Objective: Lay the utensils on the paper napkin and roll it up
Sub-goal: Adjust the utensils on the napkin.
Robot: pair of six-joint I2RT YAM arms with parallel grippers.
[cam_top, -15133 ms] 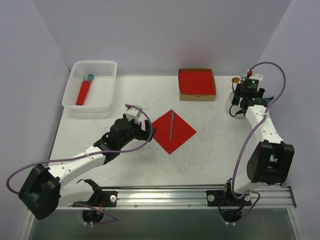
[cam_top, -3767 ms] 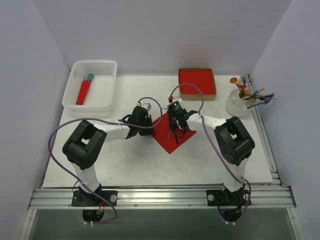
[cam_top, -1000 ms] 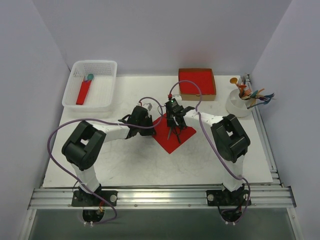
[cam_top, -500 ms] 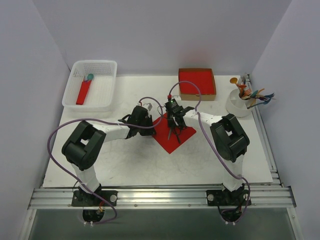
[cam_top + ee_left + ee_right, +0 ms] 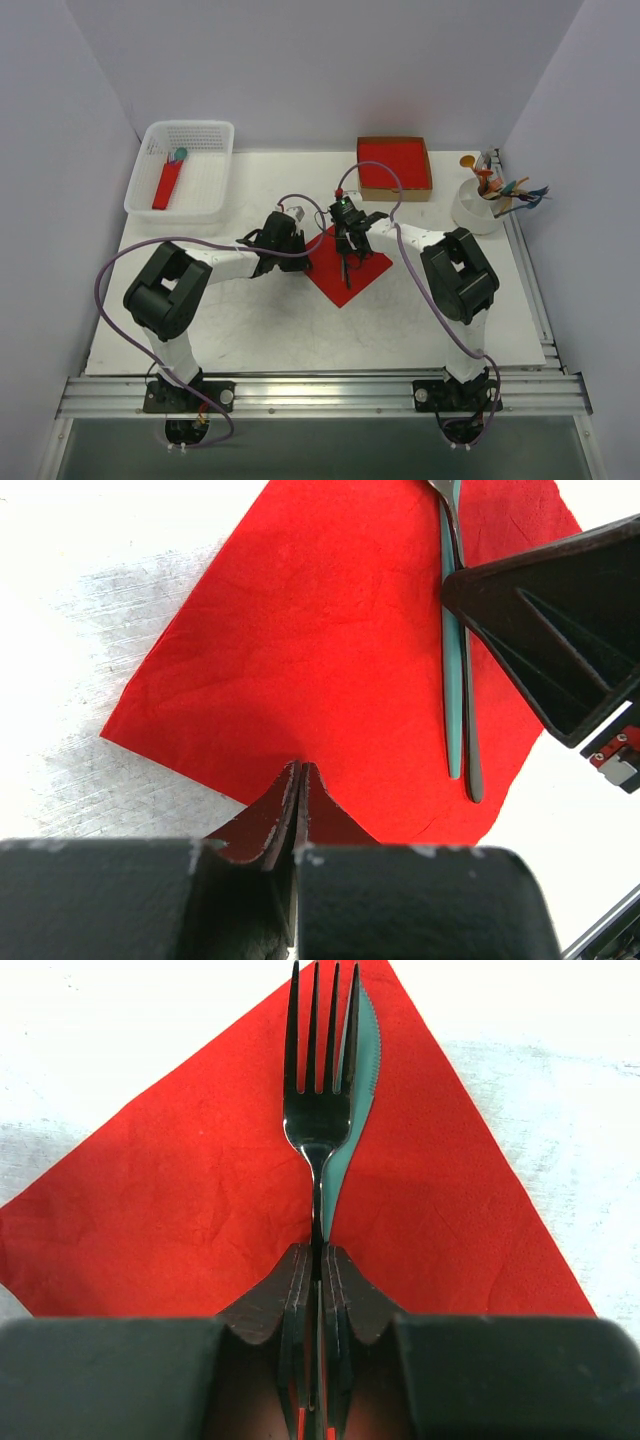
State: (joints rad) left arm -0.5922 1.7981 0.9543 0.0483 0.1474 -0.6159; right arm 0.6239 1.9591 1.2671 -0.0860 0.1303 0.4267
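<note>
Two robot arms meet over a red napkin (image 5: 328,280) lying cornerwise at the middle of the white tabletop (image 5: 250,330). The right fingers (image 5: 345,1295) are clenched on the handle of a dark fork (image 5: 318,1110), which lies along the napkin with its tines near one corner. The fork rests on top of a teal-grey knife (image 5: 352,1070), whose serrated blade shows just beside the tines. In the left wrist view the two handles run side by side, touching, toward the napkin's opposite edge.

The left fingers (image 5: 270,815) are pressed tight together, their tips set on the napkin just inside one edge, well apart from the cutlery. Whether any paper is pinched between them cannot be told.

At the far left of the tabletop stands a white basket (image 5: 205,190) holding a red roll (image 5: 166,186). A cardboard box (image 5: 394,193) of red paper sits behind the napkin, and a white cup (image 5: 472,213) of coloured cutlery stands at the far right.
</note>
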